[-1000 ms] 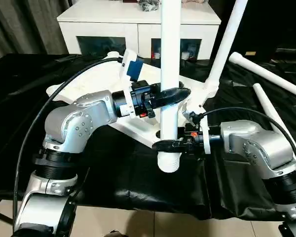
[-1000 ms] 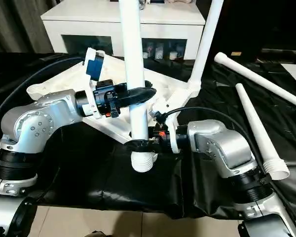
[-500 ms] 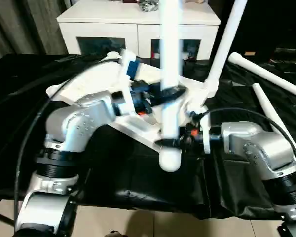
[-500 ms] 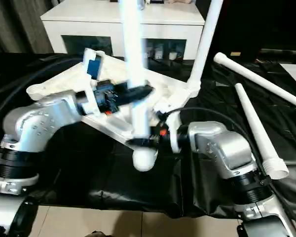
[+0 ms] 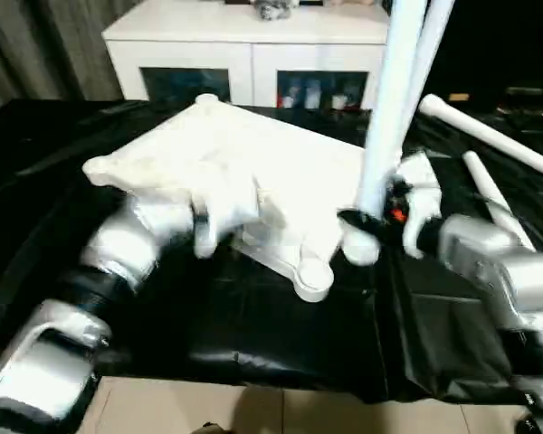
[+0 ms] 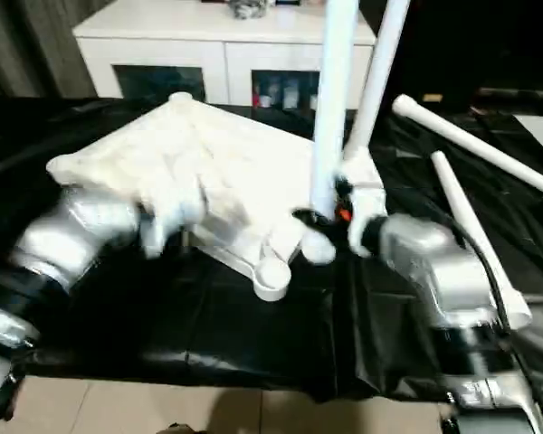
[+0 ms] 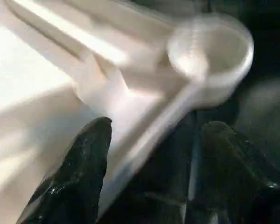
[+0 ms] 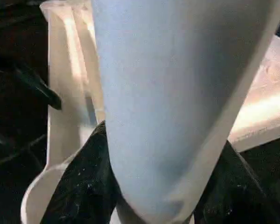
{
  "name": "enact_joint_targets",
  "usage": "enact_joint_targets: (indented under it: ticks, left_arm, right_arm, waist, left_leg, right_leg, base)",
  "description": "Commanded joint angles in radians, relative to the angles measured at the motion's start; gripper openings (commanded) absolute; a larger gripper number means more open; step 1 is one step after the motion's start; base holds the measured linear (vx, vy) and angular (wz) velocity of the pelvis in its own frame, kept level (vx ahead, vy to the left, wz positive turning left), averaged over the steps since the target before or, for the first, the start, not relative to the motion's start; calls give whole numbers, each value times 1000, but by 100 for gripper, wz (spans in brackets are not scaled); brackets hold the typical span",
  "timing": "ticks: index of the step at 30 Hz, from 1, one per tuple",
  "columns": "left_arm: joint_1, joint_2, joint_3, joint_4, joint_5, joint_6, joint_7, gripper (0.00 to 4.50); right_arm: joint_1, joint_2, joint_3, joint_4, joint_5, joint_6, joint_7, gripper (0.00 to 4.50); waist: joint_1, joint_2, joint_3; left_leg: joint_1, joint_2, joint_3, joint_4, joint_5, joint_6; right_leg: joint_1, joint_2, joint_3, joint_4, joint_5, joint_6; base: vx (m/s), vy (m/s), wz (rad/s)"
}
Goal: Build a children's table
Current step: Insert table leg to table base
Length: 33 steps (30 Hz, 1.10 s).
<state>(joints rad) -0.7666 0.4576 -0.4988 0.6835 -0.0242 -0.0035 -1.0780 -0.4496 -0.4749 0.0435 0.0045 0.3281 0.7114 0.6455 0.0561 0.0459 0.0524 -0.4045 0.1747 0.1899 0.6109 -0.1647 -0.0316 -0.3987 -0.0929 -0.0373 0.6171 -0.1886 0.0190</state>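
The children's table top (image 5: pixel 253 172) lies upside down on the black cloth, with an empty round corner socket (image 5: pixel 314 276) at its near corner. One white leg (image 5: pixel 432 45) stands in a socket at its far right. My right gripper (image 5: pixel 360 224) is shut on a second leg (image 5: pixel 387 117), held upright just right of the near corner; the leg sits between the black fingers (image 8: pixel 79 186). My left gripper (image 7: pixel 151 144) is open and holds nothing, low at the top's near edge, with the corner socket (image 7: pixel 210 46) ahead of its fingers (image 7: pixel 84 172).
Two more legs (image 6: pixel 471 231) (image 6: pixel 471 145) lie on the black cloth (image 5: pixel 253 334) at the right. A white cabinet with glass doors (image 5: pixel 244 45) stands behind the table. The cloth's front edge hangs over bare floor near me.
My left gripper has opened, let go of the upright leg and dropped back to the top's near edge. My right gripper has carried the leg farther from me and to the right.
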Motion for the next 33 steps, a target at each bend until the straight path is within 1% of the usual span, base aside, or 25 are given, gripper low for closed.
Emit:
enact_joint_targets:
  ticks: [1, 2, 3, 4, 6, 7, 8, 9, 10, 11, 12, 13, 14, 15, 17, 18, 19, 22, 23, 24, 27, 29, 30, 32, 33]
  left_arm:
    - [-66, -11, -22, 88, 63, -103, -3, 341]
    - [-77, -21, -28, 120, 74, -120, 2, 341]
    - [-97, -36, -49, 177, 104, -159, 11, 341]
    - [-104, -40, -62, 197, 119, -175, 15, 313]
    - [-125, -51, -88, 245, 156, -200, 50, 306]
    - [-140, -63, -95, 279, 171, -212, 76, 304]
    - [-146, -69, -98, 295, 179, -219, 87, 294]
    - [-171, -89, -103, 361, 213, -257, 123, 267]
    - [-175, -92, -104, 371, 217, -261, 123, 261]
    - [-187, -104, -107, 411, 236, -277, 127, 256]
    - [-196, -113, -109, 445, 255, -291, 131, 247]
    - [-205, -122, -113, 479, 271, -297, 133, 247]
    - [-209, -126, -114, 491, 277, -300, 134, 247]
    - [-213, -130, -113, 506, 279, -294, 140, 220]
    - [-217, -134, -112, 517, 281, -294, 146, 212]
    - [-222, -140, -107, 535, 283, -294, 149, 207]
    - [-227, -145, -103, 548, 284, -290, 151, 195]
    - [-230, -168, -87, 575, 284, -283, 105, 172]
    - [-230, -168, -87, 575, 284, -283, 105, 162]
    - [-230, -178, -86, 587, 295, -288, 81, 153]
    - [-225, -186, -92, 598, 303, -268, 12, 134]
    - [-227, -186, -103, 602, 308, -248, -49, 125]
    - [-228, -185, -106, 603, 312, -243, -67, 117]
    - [-227, -184, -111, 603, 317, -231, -104, 110]
    - [-226, -184, -109, 603, 320, -224, -118, 96]
  right_arm:
    - [11, -25, -3, -72, 25, 8, 24, 185]
    - [22, -33, 1, -88, 28, 8, 33, 185]
    - [37, -46, 11, -111, 29, 9, 48, 185]
    - [42, -51, 15, -119, 29, 10, 53, 185]
    - [55, -59, 21, -140, 29, 13, 60, 185]
    - [64, -63, 23, -155, 31, 19, 64, 185]
    - [67, -64, 23, -160, 31, 20, 66, 185]
    - [79, -70, 24, -179, 34, 27, 75, 185]
    - [82, -72, 25, -184, 36, 29, 78, 185]
    - [94, -79, 29, -202, 44, 35, 89, 185]
    - [104, -87, 34, -218, 50, 39, 97, 185]
    - [116, -95, 36, -235, 58, 45, 106, 185]
    - [120, -96, 36, -240, 60, 47, 109, 185]
    - [125, -98, 35, -247, 63, 50, 112, 185]
    - [128, -99, 35, -251, 63, 51, 112, 185]
    - [132, -100, 35, -255, 64, 53, 113, 185]
    - [135, -100, 36, -258, 62, 53, 113, 185]
    - [144, -103, 40, -264, 60, 54, 116, 185]
    - [144, -103, 40, -264, 60, 54, 116, 185]
    - [145, -104, 43, -266, 62, 55, 115, 185]
    - [144, -105, 46, -262, 61, 53, 116, 185]
    - [141, -108, 50, -255, 58, 48, 120, 185]
    - [140, -109, 52, -252, 57, 46, 121, 185]
    - [137, -112, 56, -245, 51, 39, 125, 185]
    - [136, -111, 58, -243, 50, 37, 125, 185]
  waist:
    - [-1, 7, -84]
    - [-1, 4, -85]
    - [0, 8, -84]
    - [-1, 7, -82]
    - [-3, 4, -80]
    - [-3, 12, -79]
    - [-5, 9, -78]
    - [-6, 9, -79]
    - [-5, 8, -80]
    - [-5, 14, -80]
    - [-6, 9, -78]
    - [-6, 14, -79]
    - [-6, 12, -79]
    - [-7, 12, -78]
    - [-9, 11, -80]
    - [-12, 17, -79]
    - [-14, 15, -78]
    - [-16, 11, -78]
    - [-15, 13, -79]
    - [-17, 10, -79]
    - [-17, 14, -78]
    - [-17, 8, -75]
    - [-18, 10, -73]
    - [-20, 9, -72]
    - [-21, 5, -71]
  left_leg:
    - [35, 36, -19, -68, -180, -11]
    - [37, 38, -18, -68, -189, -11]
    - [39, 38, -18, -68, -201, -7]
    - [38, 39, -20, -68, -214, -5]
    - [38, 41, -19, -70, -234, -4]
    - [39, 41, -19, -70, -247, -5]
    - [41, 41, -19, -70, -258, -8]
    - [40, 40, -19, -70, -264, -10]
    - [41, 40, -20, -70, -260, -9]
    - [40, 40, -22, -70, -257, -7]
    - [39, 40, -21, -70, -262, -3]
    - [40, 42, -23, -71, -264, -3]
    - [40, 42, -23, -71, -265, -2]
    - [39, 42, -23, -72, -264, 3]
    - [37, 42, -24, -71, -264, 7]
    - [38, 41, -24, -70, -269, 8]
    - [38, 40, -23, -70, -275, 8]
    - [37, 41, -23, -71, -274, 16]
    - [38, 41, -24, -71, -272, 17]
    - [36, 42, -23, -71, -264, 22]
    - [38, 42, -23, -72, -268, 25]
    - [38, 43, -23, -75, -276, 25]
    - [39, 42, -24, -77, -291, 22]
    - [42, 42, -25, -78, -310, 16]
    - [41, 42, -25, -80, -313, 15]
  right_leg:
    - [51, -40, 28, -59, 2, -239]
    - [52, -41, 28, -58, 3, -244]
    - [51, -43, 28, -59, -6, -254]
    - [53, -44, 28, -60, -18, -260]
    - [52, -46, 29, -64, -51, -266]
    - [51, -45, 29, -66, -76, -266]
    - [51, -45, 29, -68, -89, -266]
    - [52, -45, 29, -71, -107, -265]
    - [54, -45, 30, -71, -111, -262]
    - [54, -46, 29, -72, -110, -262]
    - [53, -45, 29, -76, -116, -259]
    - [53, -46, 29, -75, -115, -260]
    - [53, -46, 29, -75, -115, -260]
    - [54, -47, 29, -74, -112, -265]
    - [54, -49, 28, -74, -124, -269]
    - [52, -49, 27, -76, -134, -271]
    - [52, -48, 28, -78, -144, -272]
    - [51, -49, 27, -81, -161, -271]
    - [52, -50, 27, -80, -164, -270]
    - [52, -50, 27, -81, -160, -271]
    - [50, -51, 27, -83, -181, -269]
    - [50, -52, 27, -85, -196, -268]
    - [50, -53, 26, -87, -225, -264]
    - [52, -55, 27, -91, -263, -255]
    - [52, -55, 27, -93, -277, -250]
  base:
    - [0, 0, 0]
    - [0, 0, 0]
    - [0, 0, 0]
    - [0, 0, 0]
    - [0, 0, 0]
    - [0, 0, 0]
    - [0, 0, 0]
    - [0, 0, 0]
    - [0, 0, 0]
    - [0, 0, 0]
    - [0, 0, 0]
    - [0, 0, 0]
    - [0, 0, 0]
    - [0, 0, 0]
    - [0, 0, 0]
    - [0, 0, 0]
    - [0, 0, 0]
    - [0, 0, 0]
    - [0, 0, 0]
    - [0, 0, 0]
    - [0, 0, 0]
    - [0, 0, 0]
    - [0, 0, 0]
    - [0, 0, 0]
    - [0, 0, 0]
